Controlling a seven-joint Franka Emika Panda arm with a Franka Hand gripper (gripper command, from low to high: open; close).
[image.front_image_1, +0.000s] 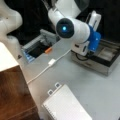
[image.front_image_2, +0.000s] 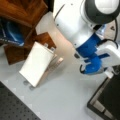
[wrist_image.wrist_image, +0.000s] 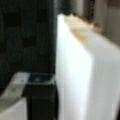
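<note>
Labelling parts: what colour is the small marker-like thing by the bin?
Orange, the small marker, clearest in a front view.

Arm (image.front_image_1: 72, 27) bent low; gripper (image.front_image_1: 83, 51) points down.

Cable (image.front_image_1: 47, 67) between tray (image.front_image_1: 35, 46) (left) and bin (image.front_image_1: 105, 67)

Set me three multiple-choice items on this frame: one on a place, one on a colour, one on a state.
1. In a front view, where does the white cable lie?
A. on the grey table
B. in the tray
C. on the wood

2. What colour is the block on the arm's wrist?
A. red
B. blue
C. green

3. How does the white notebook lie?
A. standing on edge
B. open
C. flat and closed

Key: 1 A, it crosses bare table; 2 B, blue in both front views; 3 C, its cover faces up. The gripper does not show clearly.
</note>
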